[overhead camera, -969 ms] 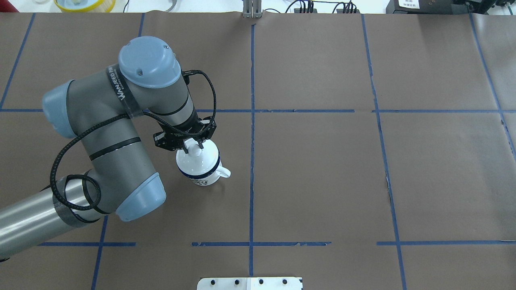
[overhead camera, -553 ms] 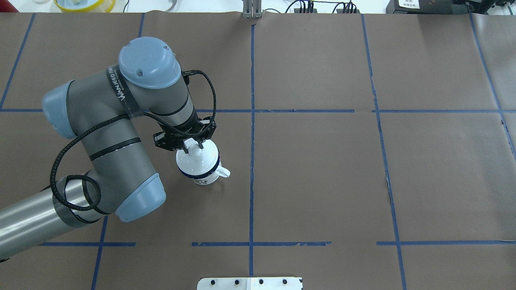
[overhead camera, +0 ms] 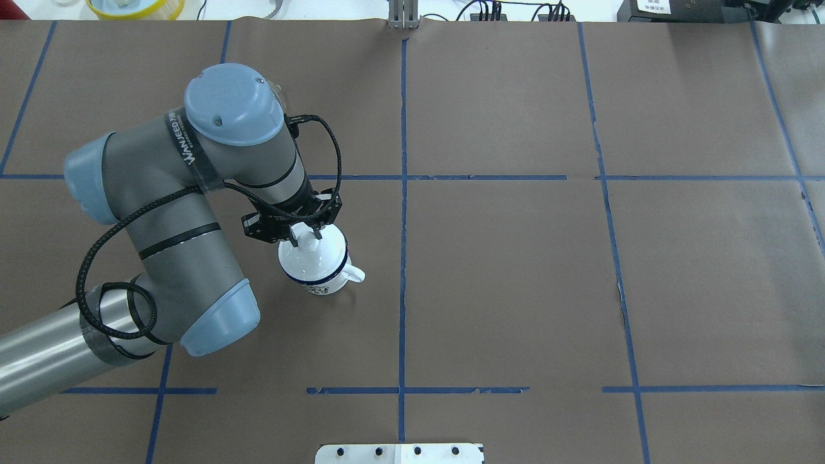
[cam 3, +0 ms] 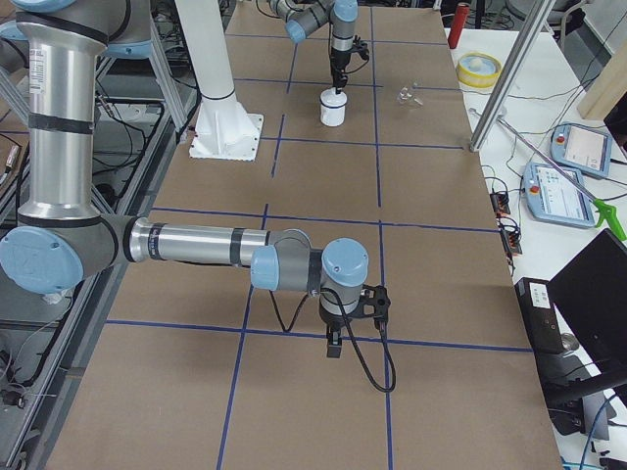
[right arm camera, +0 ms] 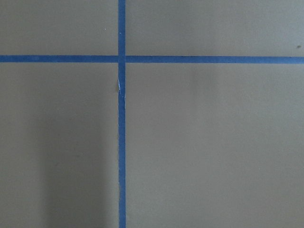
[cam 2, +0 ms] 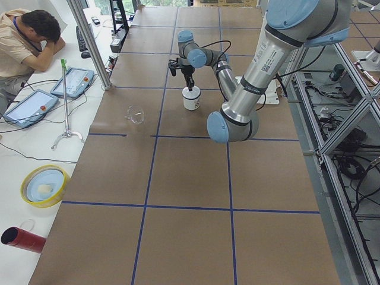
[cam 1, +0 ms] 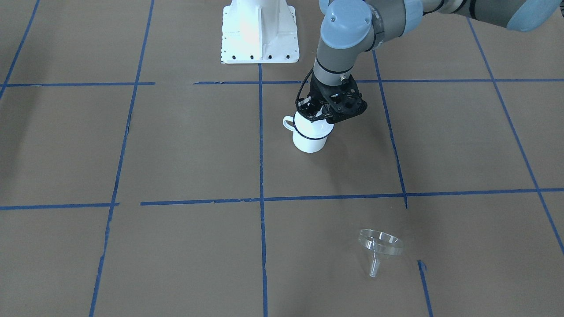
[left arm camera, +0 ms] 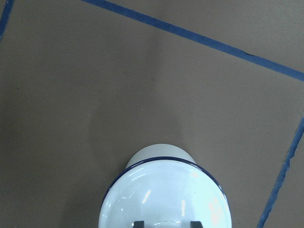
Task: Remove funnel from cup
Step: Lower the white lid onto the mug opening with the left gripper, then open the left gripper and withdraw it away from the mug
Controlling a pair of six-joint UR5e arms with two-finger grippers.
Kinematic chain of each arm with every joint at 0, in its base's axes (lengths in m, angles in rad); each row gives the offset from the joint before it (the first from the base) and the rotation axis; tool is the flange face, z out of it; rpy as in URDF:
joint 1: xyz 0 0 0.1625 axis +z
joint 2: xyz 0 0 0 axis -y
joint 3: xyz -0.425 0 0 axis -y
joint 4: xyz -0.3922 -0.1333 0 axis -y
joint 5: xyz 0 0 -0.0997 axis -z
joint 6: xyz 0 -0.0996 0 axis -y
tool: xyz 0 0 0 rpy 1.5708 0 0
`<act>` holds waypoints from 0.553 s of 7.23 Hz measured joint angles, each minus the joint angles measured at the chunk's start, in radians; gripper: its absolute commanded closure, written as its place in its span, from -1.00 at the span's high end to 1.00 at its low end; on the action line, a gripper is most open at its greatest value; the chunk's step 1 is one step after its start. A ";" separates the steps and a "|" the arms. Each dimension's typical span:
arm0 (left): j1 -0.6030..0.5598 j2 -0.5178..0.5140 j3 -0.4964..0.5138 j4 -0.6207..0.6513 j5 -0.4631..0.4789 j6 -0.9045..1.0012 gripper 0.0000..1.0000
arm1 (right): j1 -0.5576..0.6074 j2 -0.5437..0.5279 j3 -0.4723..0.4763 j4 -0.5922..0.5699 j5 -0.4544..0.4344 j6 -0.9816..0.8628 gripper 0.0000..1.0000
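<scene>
The cup point(overhead camera: 320, 284), a white enamel mug with a dark blue rim, stands on the brown table with a white domed lid point(overhead camera: 310, 260) on top. It also shows in the front view point(cam 1: 310, 141). My left gripper point(overhead camera: 308, 236) is shut on the lid's knob; in the left wrist view its fingertips point(left arm camera: 138, 223) sit at the bottom edge above the lid point(left arm camera: 166, 199). The clear funnel point(cam 1: 380, 246) lies on its side on the table, far from the cup, on the operators' side. My right gripper point(cam 3: 333, 343) hangs over bare table; it is open.
The white stand stands behind the cup. A yellow-rimmed bowl point(cam 2: 43, 184), a red cylinder point(cam 2: 19, 237), teach pendants and a seated operator point(cam 2: 27, 35) are off the table's far edge. A metal post point(cam 2: 89, 44) stands at that edge.
My left gripper, still on the lid's knob, has shifted slightly to the overhead view's left. The lid and mug have shifted with it.
</scene>
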 measured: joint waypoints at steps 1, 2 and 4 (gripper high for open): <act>0.000 0.002 -0.003 -0.001 0.000 0.000 1.00 | 0.000 0.000 0.000 0.000 0.000 0.000 1.00; 0.000 0.002 -0.006 -0.001 0.001 0.000 1.00 | 0.000 0.000 0.000 0.000 0.000 0.000 1.00; -0.002 0.009 -0.024 -0.001 0.003 0.009 1.00 | 0.000 0.000 0.000 0.000 0.000 0.000 1.00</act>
